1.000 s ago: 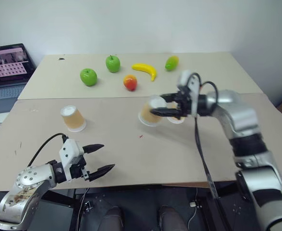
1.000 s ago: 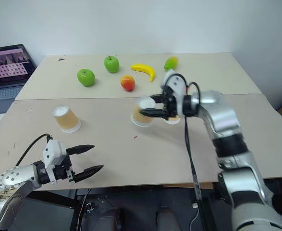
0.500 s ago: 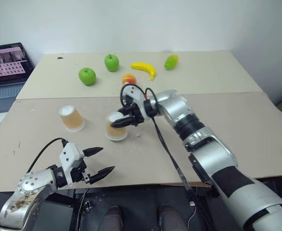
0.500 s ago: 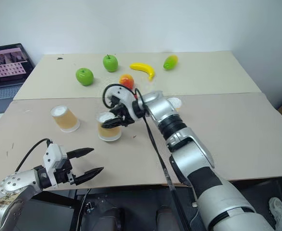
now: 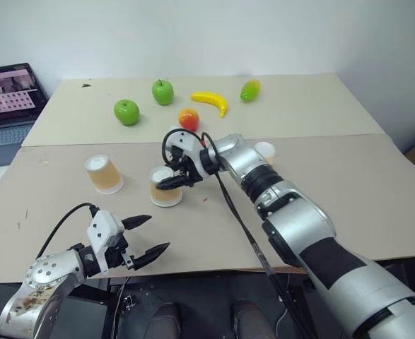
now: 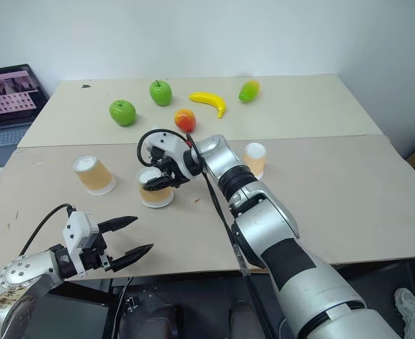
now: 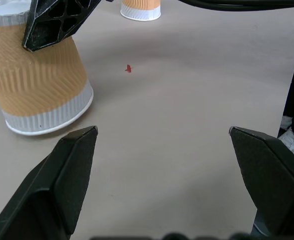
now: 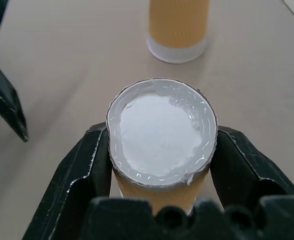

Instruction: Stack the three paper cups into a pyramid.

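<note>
Three tapered, ribbed paper cups (image 6: 155, 188), white-based.

Right arm reaches across toward the left over the worktop (image 5: 377, 198), forearm slanting down. Right end effector (image 5: 170, 181) is clamped on the upper part of an upside-down cup (image 5: 165, 188), one black finger on each side of its white base; the cup's rim stands on the worktop.

Left arm is bent low at the worktop's near edge, nearer than the cup. Left end effector (image 5: 150, 234) hovers there, fingers spread wide, empty, pointing across toward the cup's side.
</note>
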